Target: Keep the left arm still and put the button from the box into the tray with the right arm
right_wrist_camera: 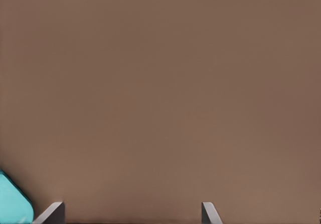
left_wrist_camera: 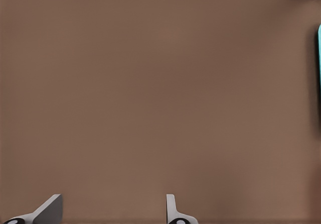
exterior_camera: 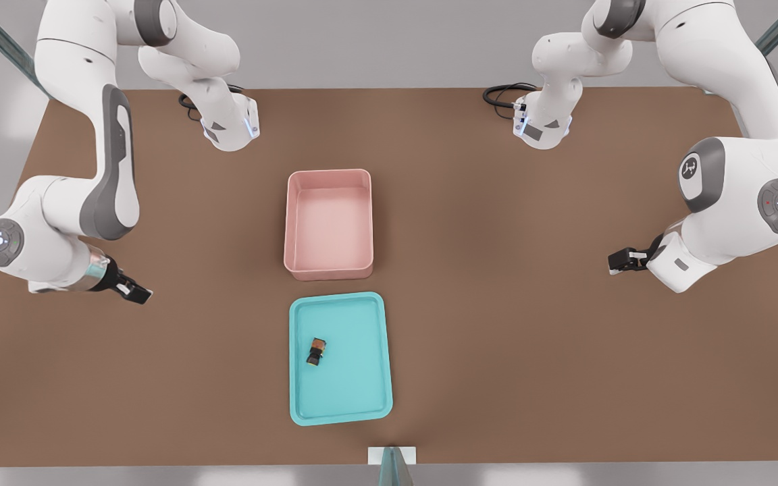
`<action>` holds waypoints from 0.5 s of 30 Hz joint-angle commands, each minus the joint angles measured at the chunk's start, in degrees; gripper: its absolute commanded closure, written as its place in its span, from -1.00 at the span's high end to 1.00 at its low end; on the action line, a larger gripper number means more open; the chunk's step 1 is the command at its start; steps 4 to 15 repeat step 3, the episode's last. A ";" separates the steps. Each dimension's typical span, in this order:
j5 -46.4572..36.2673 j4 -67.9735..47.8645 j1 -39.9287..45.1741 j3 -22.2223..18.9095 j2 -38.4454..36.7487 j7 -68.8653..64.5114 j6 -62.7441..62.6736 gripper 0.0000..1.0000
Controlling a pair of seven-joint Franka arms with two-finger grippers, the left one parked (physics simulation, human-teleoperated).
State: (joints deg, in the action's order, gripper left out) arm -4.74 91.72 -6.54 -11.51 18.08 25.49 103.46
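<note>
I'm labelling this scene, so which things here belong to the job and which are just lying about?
Part of the job:
- button, lying in the tray
- tray
- box, nothing inside
- gripper, open, over bare table at the front view's left

Just there:
- table
- black cables at the far edge

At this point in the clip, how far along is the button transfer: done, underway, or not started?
It looks done. The button lies on its side inside the tray, and the box shows nothing inside. Nothing is in hand: the gripper sits open over bare table at the front view's left, apart from the tray, and its wrist view shows only tabletop between its fingers. Nothing visible is left to do.
</note>
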 commanded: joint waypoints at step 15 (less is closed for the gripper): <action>-0.18 -0.22 -0.05 -0.09 0.29 -29.62 0.08 1.00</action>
